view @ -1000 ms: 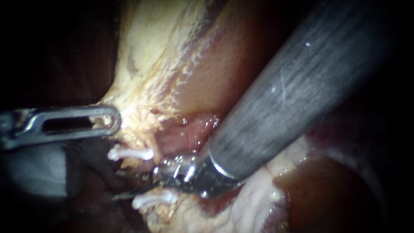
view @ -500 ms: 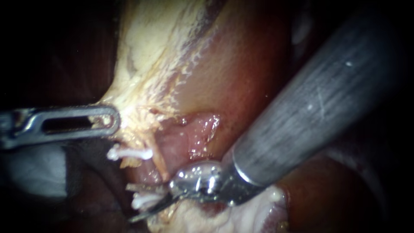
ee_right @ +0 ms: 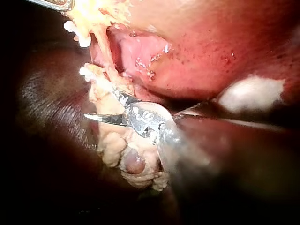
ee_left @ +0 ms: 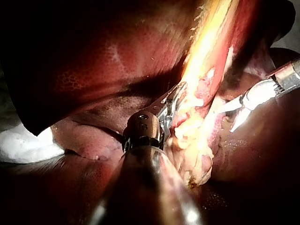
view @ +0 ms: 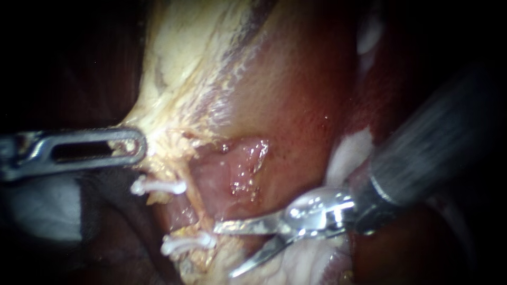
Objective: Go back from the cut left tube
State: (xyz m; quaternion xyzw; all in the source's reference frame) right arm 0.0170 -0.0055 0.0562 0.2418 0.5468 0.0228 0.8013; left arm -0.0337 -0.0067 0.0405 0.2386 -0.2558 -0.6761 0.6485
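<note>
Two white clips, an upper one (view: 158, 186) and a lower one (view: 188, 243), sit on the stumps of the cut tube, with a gap of pink raw tissue (view: 232, 171) beside them. My right instrument (view: 224, 250) comes in from the right, its two thin blades open and lying just right of the lower clip, touching nothing between them. My left instrument (view: 127, 149), with a slotted jaw, is shut on the yellowish fatty tissue (view: 169, 140) above the upper clip. The left wrist view shows its jaws (ee_left: 174, 105) clamped on that tissue, and the right wrist view shows the open blades (ee_right: 99, 104) near both clips (ee_right: 85, 71).
The pale gallbladder wall (view: 200, 47) runs up and away from the clips. Dark red liver (view: 296, 100) lies behind and to the right. A pale white patch (view: 346, 153) sits just above the right instrument's wrist. Lumpy yellow fat (ee_right: 126, 159) lies under the blades.
My right instrument has drawn back to the right, away from the gap between the clips, and its blades have opened. The left instrument and the clips have stayed put.
</note>
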